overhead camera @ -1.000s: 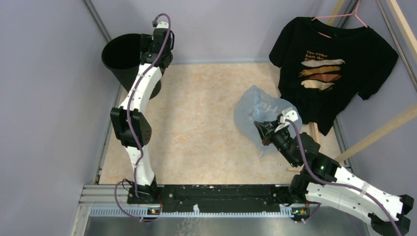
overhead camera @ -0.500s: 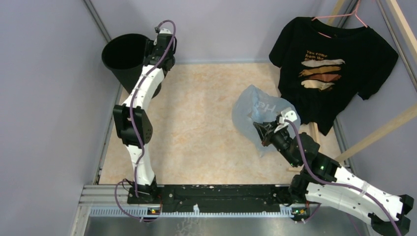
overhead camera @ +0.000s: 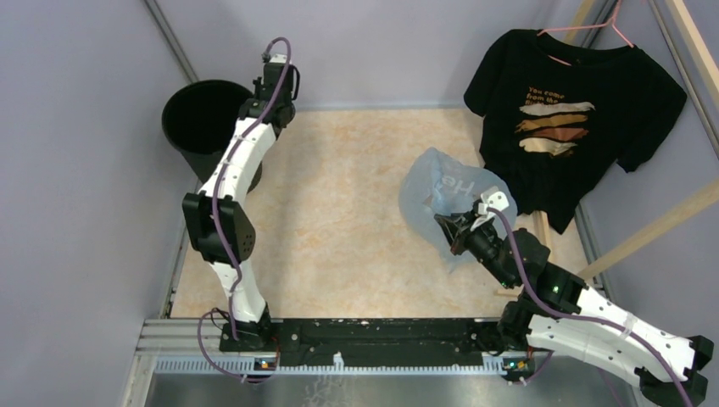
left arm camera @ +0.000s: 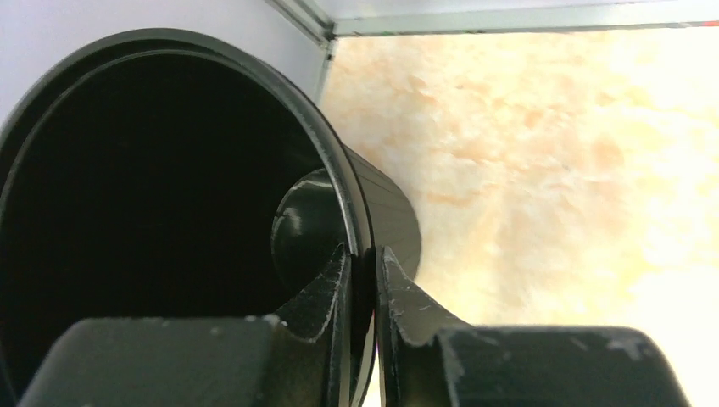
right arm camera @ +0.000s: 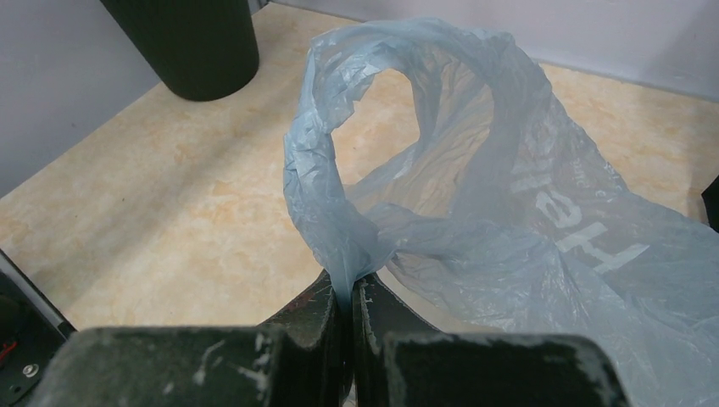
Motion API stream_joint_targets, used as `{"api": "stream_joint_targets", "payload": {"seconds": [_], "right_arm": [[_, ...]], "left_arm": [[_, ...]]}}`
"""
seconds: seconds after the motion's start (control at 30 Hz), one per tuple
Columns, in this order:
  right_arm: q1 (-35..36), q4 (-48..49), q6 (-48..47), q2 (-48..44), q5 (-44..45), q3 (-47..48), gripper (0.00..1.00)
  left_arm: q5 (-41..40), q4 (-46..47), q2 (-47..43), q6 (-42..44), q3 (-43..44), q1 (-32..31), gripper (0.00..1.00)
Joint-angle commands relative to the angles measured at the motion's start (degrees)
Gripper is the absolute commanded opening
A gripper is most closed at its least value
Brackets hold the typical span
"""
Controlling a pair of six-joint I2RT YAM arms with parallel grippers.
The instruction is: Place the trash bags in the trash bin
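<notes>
pinching a bunched strip of the trash bag [right arm camera: 475, 170], the right jaws are clenched on thin blue plastic just below one open loop of it. the rest of the bag billows out beyond them, low over the right side of the desk [overhead camera: 339, 212]. that grip is the first weak spot: the film looks slick and crinkly and only a narrow twist of it sits between the fingers, so a quick swing could pull it free.

across the desk, well apart from the bag, the left jaws are closed on the rim of the trash bin [left arm camera: 386, 212] in the far left corner, one finger inside the wall and one outside. a pinch on a thin rim leaves the bin free to pivot, so a nudge from the arriving bag could probably tip or twist it. whether its base rests flat is not clear.

the bag looks about as large as the bin's mouth, so it may drape over the rim rather than drop in. with the left jaws already at that rim, the two sets of jaws could knock together.

farthest right, the black t-shirt [overhead camera: 576, 127] hangs just beside the bag, and trailing plastic might catch its hem.
</notes>
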Motion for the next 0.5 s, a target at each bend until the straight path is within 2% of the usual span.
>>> {"api": "stream_joint_targets", "payload": {"seconds": [0.0, 0.2, 0.3, 0.47], "right_arm": [[-0.04, 0.47, 0.23, -0.36, -0.68, 3.11, 0.00], [-0.04, 0.92, 0.67, -0.30, 0.83, 2.66, 0.00], [-0.04, 1.55, 0.61, 0.02, 1.71, 2.60, 0.00], [-0.04, 1.60, -0.89, 1.77, 3.76, 4.28, 0.01]], "left_arm": [[9.20, -5.94, -8.82, -5.56, -0.82, -0.74, 0.11], [20.41, -14.19, -13.79, -9.40, -1.62, -4.13, 0.03], [26.63, -15.15, -17.52, -10.28, -7.34, -6.46, 0.00], [32.07, -12.54, -25.12, -11.18, -16.50, -16.73, 0.00]]}}
